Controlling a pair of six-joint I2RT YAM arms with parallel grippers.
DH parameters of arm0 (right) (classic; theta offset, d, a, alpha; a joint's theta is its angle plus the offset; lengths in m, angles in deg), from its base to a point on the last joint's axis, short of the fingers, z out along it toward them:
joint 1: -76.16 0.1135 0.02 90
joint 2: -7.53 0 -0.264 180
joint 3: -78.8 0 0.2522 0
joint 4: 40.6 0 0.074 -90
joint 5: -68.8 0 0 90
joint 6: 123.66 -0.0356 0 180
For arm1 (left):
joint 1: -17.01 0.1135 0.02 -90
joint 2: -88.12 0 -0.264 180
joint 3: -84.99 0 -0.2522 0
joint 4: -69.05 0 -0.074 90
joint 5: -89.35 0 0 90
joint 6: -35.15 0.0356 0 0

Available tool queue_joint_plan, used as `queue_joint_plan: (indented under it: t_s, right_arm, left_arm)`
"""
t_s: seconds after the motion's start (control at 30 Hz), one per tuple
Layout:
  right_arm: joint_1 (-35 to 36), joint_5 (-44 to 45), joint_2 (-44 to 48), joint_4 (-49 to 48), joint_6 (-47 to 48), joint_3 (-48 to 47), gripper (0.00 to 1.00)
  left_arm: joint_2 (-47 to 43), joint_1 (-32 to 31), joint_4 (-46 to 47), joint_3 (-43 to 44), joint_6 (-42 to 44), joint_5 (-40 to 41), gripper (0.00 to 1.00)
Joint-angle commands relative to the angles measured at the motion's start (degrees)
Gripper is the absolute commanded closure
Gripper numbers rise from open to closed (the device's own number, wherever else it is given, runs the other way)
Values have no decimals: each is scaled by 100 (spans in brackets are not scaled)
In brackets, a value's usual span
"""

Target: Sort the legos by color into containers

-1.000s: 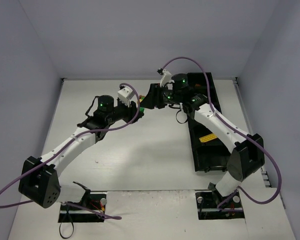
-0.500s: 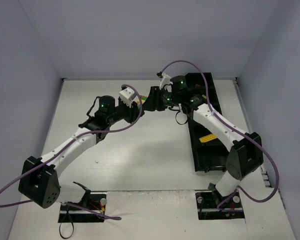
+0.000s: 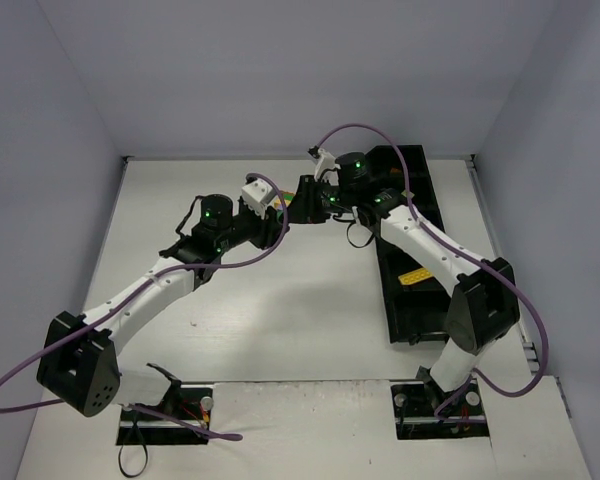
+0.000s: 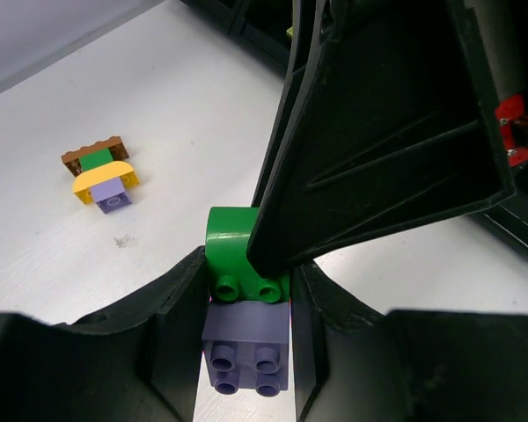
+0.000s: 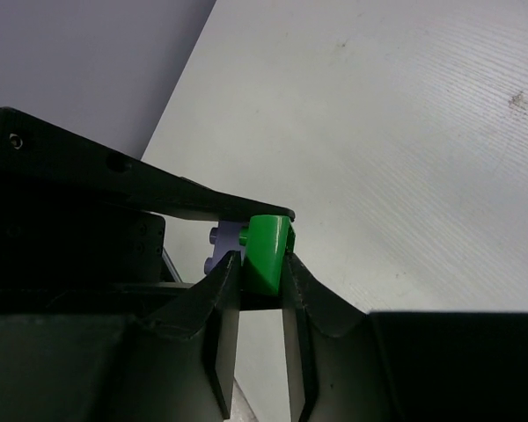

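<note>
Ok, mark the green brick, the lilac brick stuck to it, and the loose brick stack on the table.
green brick (image 4: 231,251), left wrist view, its side face.
lilac brick (image 4: 245,338), left wrist view, flat face.
brick stack (image 4: 103,178), left wrist view, yellow piece.

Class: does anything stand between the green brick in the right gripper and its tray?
Yes: a lilac brick, clamped in the left gripper, is joined to the green brick in the right gripper. No loose object shows toward the black tray.

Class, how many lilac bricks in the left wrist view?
2. One lilac brick is clamped in the left gripper, joined to a green brick. The second lilac brick sits at the end of a stack on the table. Others may be hidden.
</note>
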Motion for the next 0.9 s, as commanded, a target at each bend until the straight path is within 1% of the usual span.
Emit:
queue_joint_plan:
  t_s: [0.0,0.03,0.07,0.1,0.13,0.17,0.23,0.27,0.37,0.43,0.5,0.57,0.63,0.87]
  right_arm:
    - [79,-331,-85,-74,-11,-217,83]
    - [79,-410,-103,-73,-11,-217,93]
    - [79,-419,-111,-56,-3,-217,98]
    - [79,-420,-103,-47,15,-217,100]
    - [79,-420,-103,-47,24,-217,100]
    - [79,-376,-85,-47,76,-217,100]
    - [79,-288,-68,-47,103,-226,100]
    - [71,-218,-42,-47,147,-226,100]
    - [70,-121,-32,-47,182,-244,100]
    - [70,-51,-24,-47,182,-253,100]
    - [70,-24,-32,-47,200,-261,100]
    - [70,11,-32,-47,208,-279,100]
    - [62,55,-24,-47,226,-279,100]
    - [18,196,38,-47,287,-261,100]
  left_arm:
    - [-231,-48,892,125,152,23,94]
    - [-223,-48,901,125,161,32,93]
    - [-214,-48,892,133,170,32,93]
    - [-196,-48,892,142,179,41,94]
    - [-196,-48,883,142,179,41,92]
    - [-196,-48,883,142,179,50,84]
    - [-205,-48,857,134,179,85,73]
    - [-214,-48,848,134,179,94,62]
    - [-231,-48,795,90,188,129,61]
    - [-249,-48,734,72,205,138,54]
    - [-284,-39,707,46,205,190,44]
    - [-319,-39,672,2,205,225,38]
    - [-345,-39,620,-24,223,269,35]
    - [-433,5,216,-77,381,244,34]
